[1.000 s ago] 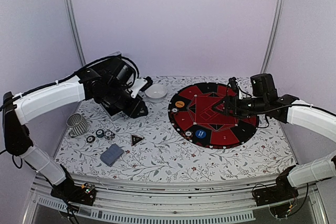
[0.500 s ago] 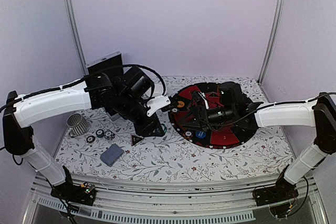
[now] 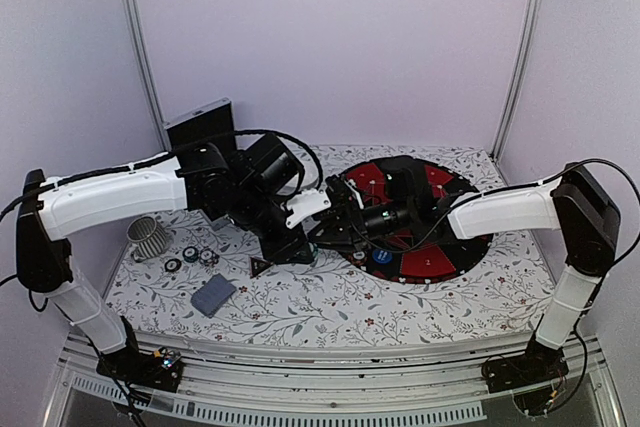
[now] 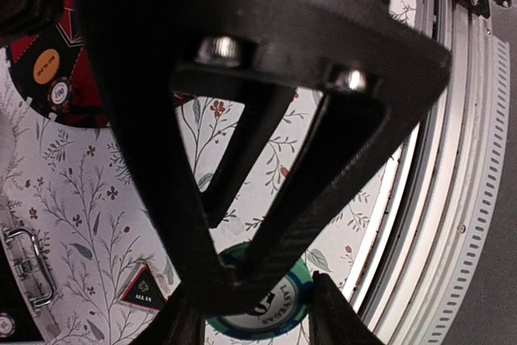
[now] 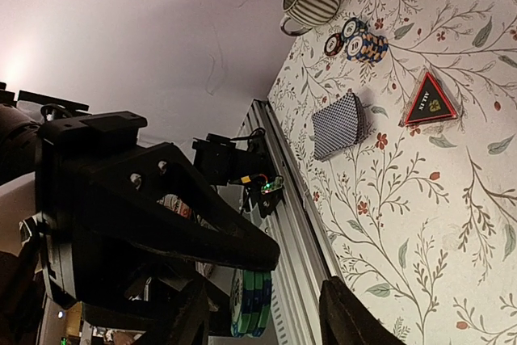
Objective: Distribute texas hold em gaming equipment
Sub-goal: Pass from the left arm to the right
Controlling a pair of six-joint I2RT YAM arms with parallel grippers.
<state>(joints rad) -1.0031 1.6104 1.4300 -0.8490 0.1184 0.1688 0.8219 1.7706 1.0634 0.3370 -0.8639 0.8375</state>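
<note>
Teal poker chip stack held mid-table, just left of the round board.
Loose chips and the card deck lie at the left. The left gripper clamps the stack by its rim. The right gripper straddles it, jaws half wide, not touching. From above, both arms hide the stack and much of the board.

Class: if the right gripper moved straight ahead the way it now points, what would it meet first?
Most likely the teal chips held by the left gripper, just ahead; exact depth is unclear.
</note>
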